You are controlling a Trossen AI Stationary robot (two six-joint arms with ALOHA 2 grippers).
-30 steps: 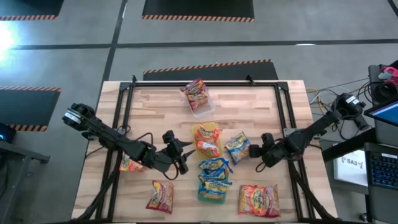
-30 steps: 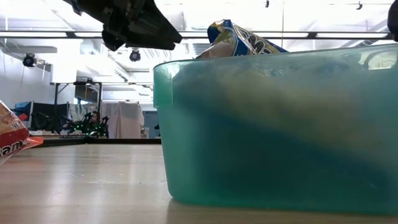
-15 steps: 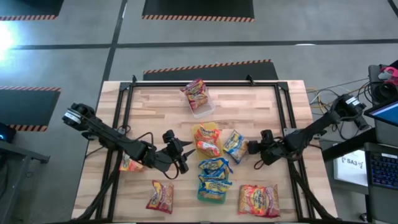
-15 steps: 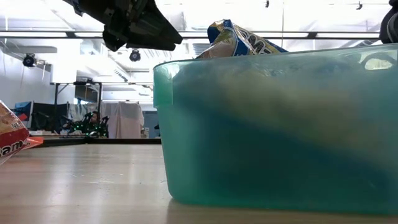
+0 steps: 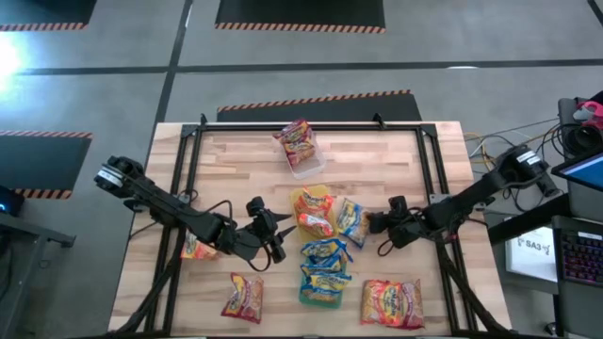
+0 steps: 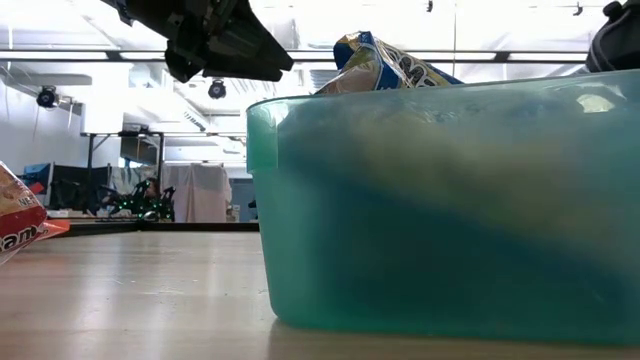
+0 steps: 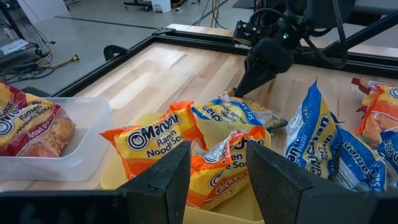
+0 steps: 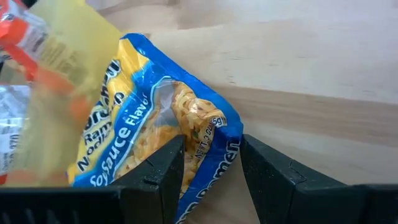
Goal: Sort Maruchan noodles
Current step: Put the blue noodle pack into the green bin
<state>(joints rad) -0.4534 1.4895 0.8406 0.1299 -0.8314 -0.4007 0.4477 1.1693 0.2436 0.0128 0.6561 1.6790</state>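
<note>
A blue and yellow Maruchan packet point(image 5: 350, 221) lies flat on the table, its left end against the yellow tray point(image 5: 303, 201), which holds orange packets point(image 7: 205, 155). My right gripper point(image 5: 374, 224) is open at this packet's right end point(image 8: 211, 134). My left gripper point(image 5: 273, 237) hovers open, left of the trays, touching nothing. More blue packets point(image 5: 325, 264) fill the green tray point(image 6: 450, 220). A red packet point(image 5: 298, 139) sits in the clear tray point(image 5: 308, 168). My right gripper's open fingers point(image 8: 163, 168) stand on either side of the blue packet's right end point(image 8: 217, 149), which reaches in between them. They come slanting down from the table's right. The packet lies on the table. Whether the pads press it, I cannot tell.
Loose red packets lie at the near edge point(image 5: 243, 297) point(image 5: 392, 302), and one lies under my left arm point(image 5: 196, 248). A black frame point(image 5: 188, 179) runs around the tabletop. Bare wood shows on the far left and far right.
My right gripper has moved toward the table's left, onto the blue packet's right end. The packet has slid a little left, up against the yellow tray.
</note>
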